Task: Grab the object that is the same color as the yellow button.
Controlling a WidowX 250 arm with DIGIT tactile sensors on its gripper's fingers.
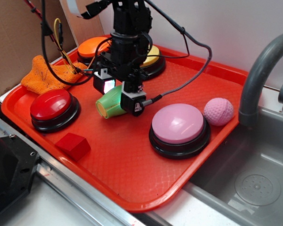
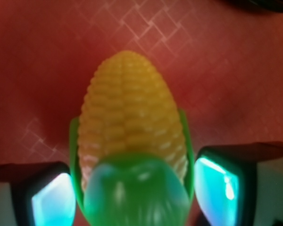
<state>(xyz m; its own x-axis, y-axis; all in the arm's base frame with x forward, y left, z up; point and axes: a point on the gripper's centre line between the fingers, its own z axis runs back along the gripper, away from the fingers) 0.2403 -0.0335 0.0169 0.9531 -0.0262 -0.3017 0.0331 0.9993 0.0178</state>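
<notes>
toy corn cob (image 2: 132,141) lies on red tray (image 1: 132,165), between red button (image 1: 53,106) and pink button (image 1: 179,125) | gripper (image 2: 134,193) open, pads flanking husk end, gaps both sides | cob's long axis crosses the jaw line: judged ready to close

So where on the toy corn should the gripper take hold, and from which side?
Across the husked butt end of the toy corn, coming straight down from above. It lies flat on the tray, and the gripper already straddles that end, one pad on either side, apparently not yet touching.
</notes>
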